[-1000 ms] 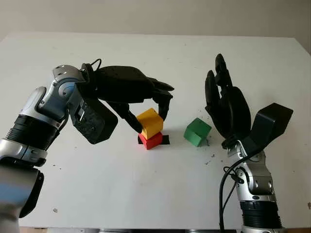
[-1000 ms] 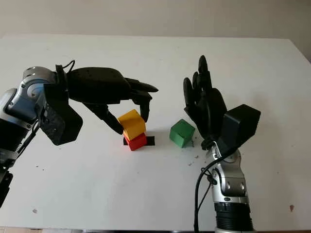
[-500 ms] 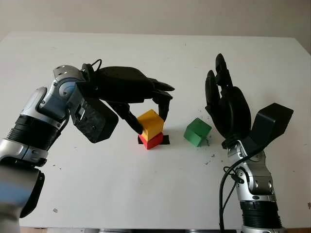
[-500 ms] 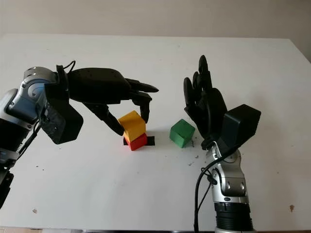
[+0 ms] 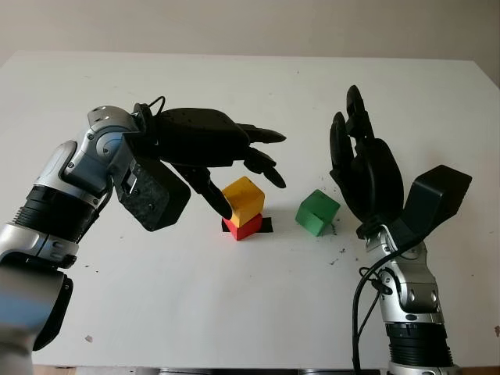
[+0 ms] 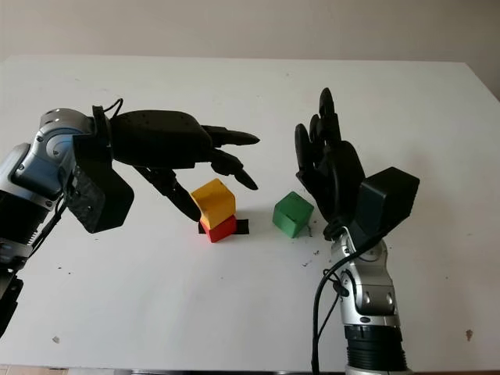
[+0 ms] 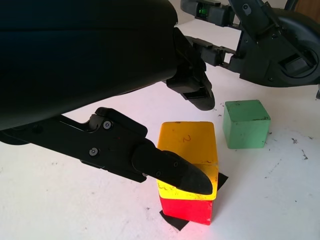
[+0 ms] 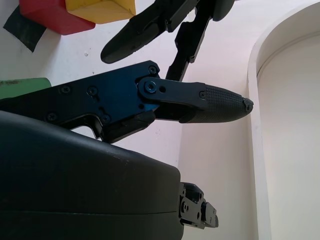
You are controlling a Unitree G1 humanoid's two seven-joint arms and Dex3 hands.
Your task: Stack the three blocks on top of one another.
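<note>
Sitting on a red cube [image 5: 244, 226], the yellow cube [image 5: 243, 199] stands mid-desk on a black tape patch [image 5: 264, 225]. A green cube [image 5: 317, 212] lies at its 3 o'clock, apart. The left hand [image 5: 234, 160] hovers open around the yellow cube, thumb beside it. The right hand [image 5: 362, 168] stands open at 3 o'clock of the green cube on the white desk [image 5: 234, 312].

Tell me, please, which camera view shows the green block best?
The left wrist view shows the green block best: close, whole, standing alone on the white table beside the yellow-on-red stack. The two eye views show it smaller, between the stack and the open right hand. The right wrist view shows just a green sliver behind that hand's shell.
</note>
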